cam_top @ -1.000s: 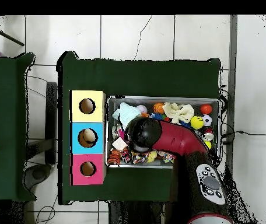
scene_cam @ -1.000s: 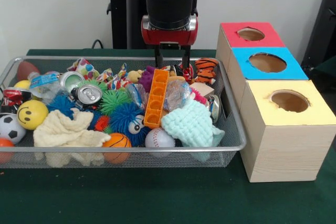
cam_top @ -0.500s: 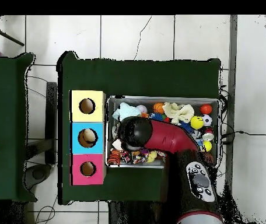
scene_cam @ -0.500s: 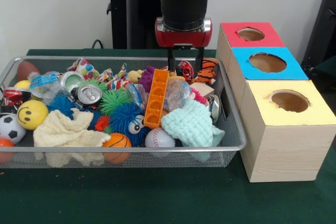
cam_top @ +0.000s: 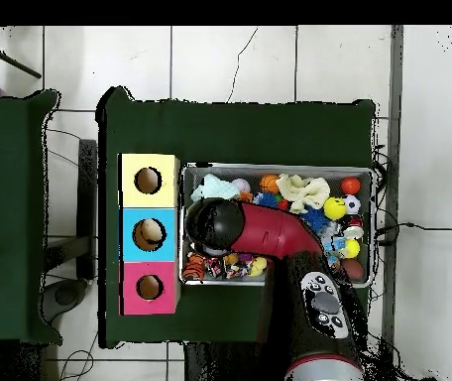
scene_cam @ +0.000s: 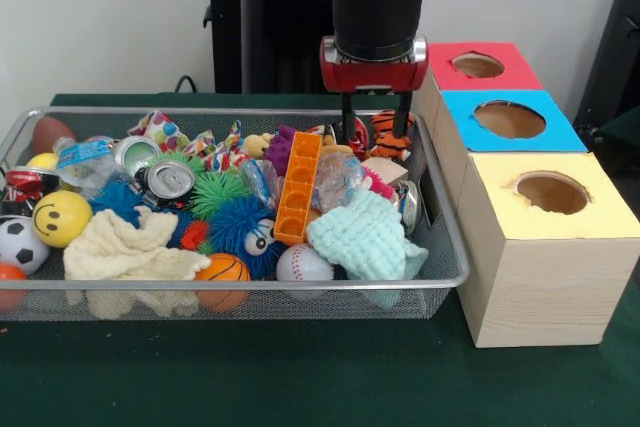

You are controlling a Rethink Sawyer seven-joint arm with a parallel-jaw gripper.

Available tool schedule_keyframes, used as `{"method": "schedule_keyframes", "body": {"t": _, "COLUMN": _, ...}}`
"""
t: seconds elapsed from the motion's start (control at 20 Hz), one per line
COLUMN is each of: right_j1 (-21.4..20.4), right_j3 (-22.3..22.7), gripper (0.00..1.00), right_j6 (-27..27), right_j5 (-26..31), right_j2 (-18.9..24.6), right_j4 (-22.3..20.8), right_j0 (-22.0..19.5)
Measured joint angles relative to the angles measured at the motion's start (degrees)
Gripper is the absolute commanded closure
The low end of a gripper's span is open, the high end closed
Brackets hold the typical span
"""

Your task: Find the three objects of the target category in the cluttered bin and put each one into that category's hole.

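The silver wire-mesh bin (scene_cam: 250,285) is full of toys; it also shows in the overhead view (cam_top: 280,168). A clear bottle with a blue label (scene_cam: 80,157) lies at its left end. A crumpled clear bottle (scene_cam: 338,179) lies in the middle, right of an orange block. A third bottle is not clearly visible. My gripper (scene_cam: 375,135) hangs open and empty over the bin's right end, midway from front to back, nearer the front than a striped tiger toy (scene_cam: 392,133). The red-topped box's hole (scene_cam: 478,65) is to its right and farther back. In the overhead view the arm's end (cam_top: 210,223) hides the gripper.
A blue-topped box (scene_cam: 548,133) and a yellow-topped box (scene_cam: 600,215) stand in a row with the red one, right of the bin. Silver cans (scene_cam: 168,179), the orange block (scene_cam: 298,187), a mint cloth (scene_cam: 365,237), a cream cloth (scene_cam: 130,252) and several balls fill the bin.
The arm has moved to the right in the front view, along the bin towards the boxes. The gripper has stayed open and empty.
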Motion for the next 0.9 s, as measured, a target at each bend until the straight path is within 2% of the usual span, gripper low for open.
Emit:
{"method": "schedule_keyframes", "body": {"t": 0.5, "right_j1": 3.5, "right_j3": 0.0, "gripper": 0.00, "right_j6": 0.0, "right_j5": -6.2, "right_j2": 0.0, "right_j4": 0.0, "right_j0": 0.0}}
{"method": "schedule_keyframes", "body": {"t": 0.9, "right_j1": 4.1, "right_j3": 0.0, "gripper": 0.00, "right_j6": 0.0, "right_j5": -7.1, "right_j2": 0.0, "right_j4": 0.0, "right_j0": 0.0}}
